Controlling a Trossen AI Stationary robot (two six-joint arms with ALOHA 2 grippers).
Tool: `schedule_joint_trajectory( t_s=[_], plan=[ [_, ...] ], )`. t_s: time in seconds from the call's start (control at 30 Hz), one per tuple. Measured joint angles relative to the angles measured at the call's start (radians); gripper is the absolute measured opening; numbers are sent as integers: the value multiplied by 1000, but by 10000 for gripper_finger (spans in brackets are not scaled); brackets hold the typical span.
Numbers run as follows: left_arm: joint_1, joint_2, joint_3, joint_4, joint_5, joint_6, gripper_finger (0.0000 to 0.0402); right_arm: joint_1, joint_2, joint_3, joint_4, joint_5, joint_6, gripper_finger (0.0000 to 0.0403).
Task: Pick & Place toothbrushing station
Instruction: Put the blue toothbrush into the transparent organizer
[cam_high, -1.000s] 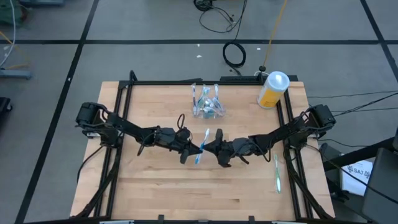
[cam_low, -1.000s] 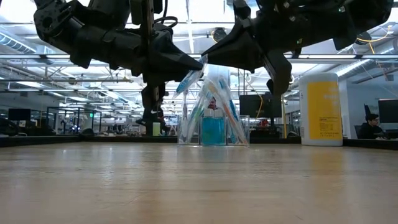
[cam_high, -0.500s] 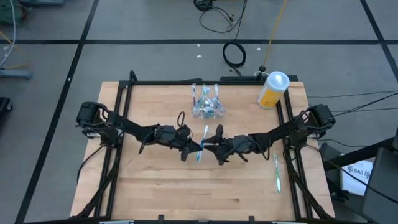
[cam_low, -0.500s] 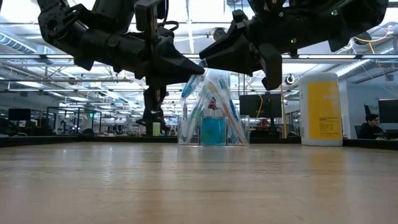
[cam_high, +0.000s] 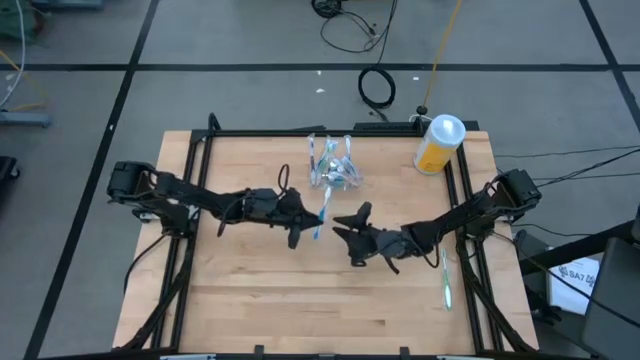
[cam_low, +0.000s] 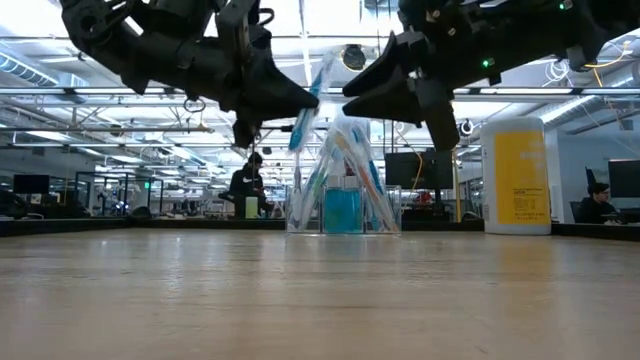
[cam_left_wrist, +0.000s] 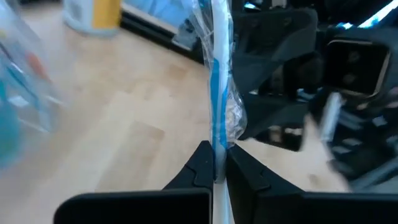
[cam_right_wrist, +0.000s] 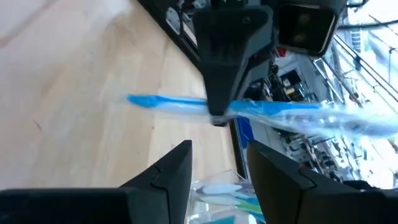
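Toothbrush (cam_high: 319, 219) in the air above the desk, clamped in your left gripper (cam_high: 311, 221), near the cup (cam_high: 333, 172). Right gripper (cam_high: 350, 224) released, fingers spread. Next, probably: carry it over the cup and drop it in.

Robotics lab / open-plan workshop floor. Evidence: butcher-block table (cam_high: 250, 300) in a black frame on grey concrete floor (cam_high: 230, 90) marked with dark tape lines, loose cables (cam_high: 377, 87) on it. Low view: exposed ceiling with strip lights (cam_low: 300, 20), rows of desks with monitors (cam_low: 410, 170), a seated person (cam_low: 598, 203) at far right.
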Motion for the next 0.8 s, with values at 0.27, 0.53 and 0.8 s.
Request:
schedule_joint_trajectory(
  t_s=[0.27,0.53,0.8],
  plan=[
    [-41,-27,0,-124,-257,223,10,-36,-42,0,21,-1,163,147],
    [-84,-27,0,-79,-423,344,17,-182,-82,0,76,-355,667,150],
    [-96,-27,0,-61,-437,361,15,-272,-43,-1,164,-471,900,153]
  ],
)
